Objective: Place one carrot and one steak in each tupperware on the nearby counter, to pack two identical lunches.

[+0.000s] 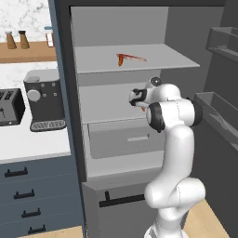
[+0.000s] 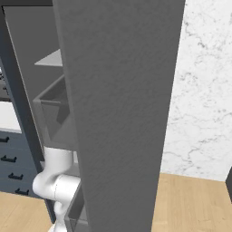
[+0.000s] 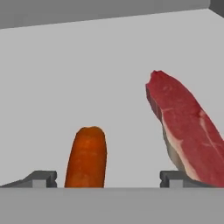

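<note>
In the hand view an orange carrot (image 3: 87,157) lies on a grey shelf, between the two tips of my open gripper (image 3: 107,179) and nearer the left one, with room on both sides. A red steak (image 3: 188,131) lies to its right, reaching the right fingertip (image 3: 173,178). From the left base view my gripper (image 1: 137,98) reaches into the fridge's middle shelf, a bit of that carrot (image 1: 142,108) showing under it. Another carrot (image 1: 121,59) and steak (image 1: 135,57) rest on the top shelf. The white counter (image 1: 28,144) is at left. The tupperware is out of view.
A coffee machine (image 1: 44,100) and a toaster (image 1: 10,107) stand on the counter. Below my hand is a fridge drawer (image 1: 125,137). The open fridge door (image 2: 122,113) with its bins (image 1: 218,111) stands close on the right.
</note>
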{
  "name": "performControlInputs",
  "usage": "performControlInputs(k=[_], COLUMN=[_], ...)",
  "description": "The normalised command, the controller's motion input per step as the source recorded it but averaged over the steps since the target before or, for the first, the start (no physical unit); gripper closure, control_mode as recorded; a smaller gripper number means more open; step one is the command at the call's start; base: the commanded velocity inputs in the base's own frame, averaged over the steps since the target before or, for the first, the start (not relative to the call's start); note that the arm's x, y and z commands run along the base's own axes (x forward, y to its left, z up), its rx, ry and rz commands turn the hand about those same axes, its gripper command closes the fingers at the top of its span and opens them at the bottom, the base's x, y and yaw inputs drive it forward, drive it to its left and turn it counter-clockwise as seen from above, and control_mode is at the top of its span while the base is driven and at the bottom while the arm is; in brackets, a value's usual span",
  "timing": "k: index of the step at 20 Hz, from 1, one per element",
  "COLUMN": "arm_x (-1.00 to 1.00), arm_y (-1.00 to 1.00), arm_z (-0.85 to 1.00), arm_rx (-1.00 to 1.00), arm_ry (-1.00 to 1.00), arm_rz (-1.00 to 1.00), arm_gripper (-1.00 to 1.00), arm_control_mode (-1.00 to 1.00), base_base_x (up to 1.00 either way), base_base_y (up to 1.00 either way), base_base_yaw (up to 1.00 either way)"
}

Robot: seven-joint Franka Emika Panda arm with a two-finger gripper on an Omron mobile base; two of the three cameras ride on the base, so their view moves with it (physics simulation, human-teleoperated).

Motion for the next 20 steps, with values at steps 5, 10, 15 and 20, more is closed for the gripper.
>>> performControlInputs(k=[5,10,15,20], arm_x=[0.0,0.0,0.0,-0.08], arm_y=[0.0,0.27,0.38,0.03], arm_z=[-0.16,-0.55,-0.76,-0.51], arm_rx=[0.0,0.05,0.14,0.06], arm_ry=[0.08,0.06,0.08,0.0], arm_rz=[0.0,0.0,0.0,0.0], arm_gripper=[-1.0,-1.0,1.0,1.0], arm_control_mode=[-1.0,-1.0,-1.0,-1.0], base_base_x=[0.0,0.0,0.0,0.0], base_base_y=[0.0,0.0,0.0,0.0], base_base_yaw=[0.0,0.0,0.0,0.0])
